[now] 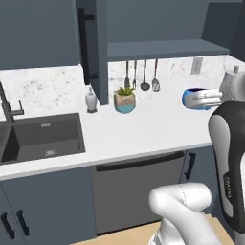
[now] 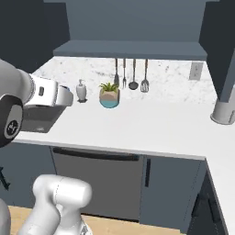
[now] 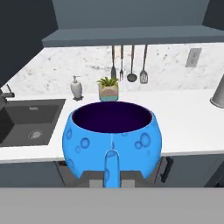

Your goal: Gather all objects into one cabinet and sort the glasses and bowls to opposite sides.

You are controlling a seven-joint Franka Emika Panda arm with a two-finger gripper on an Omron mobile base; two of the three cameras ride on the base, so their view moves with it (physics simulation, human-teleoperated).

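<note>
The small rounded bright blue bowl (image 3: pixel 112 140) is held upright above the white counter (image 1: pixel 143 129), pinched by its handle by the closed two-finger gripper (image 3: pixel 111 168), with the slate blue-grey wall cabinet's flat shelf (image 3: pixel 131 37) lying ahead and higher.

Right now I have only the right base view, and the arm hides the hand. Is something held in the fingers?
Observer: Yes. In the hand view the fingers are shut on the handle of the small blue bowl, which sits upright.
Operator: Is anything inside it?
Observer: No. Its dark inside shows nothing in it.
Operator: Is the cabinet open?
Observer: Yes. In the left base view the door stands open, left of the shelf, with its black bar handle facing left.
</note>
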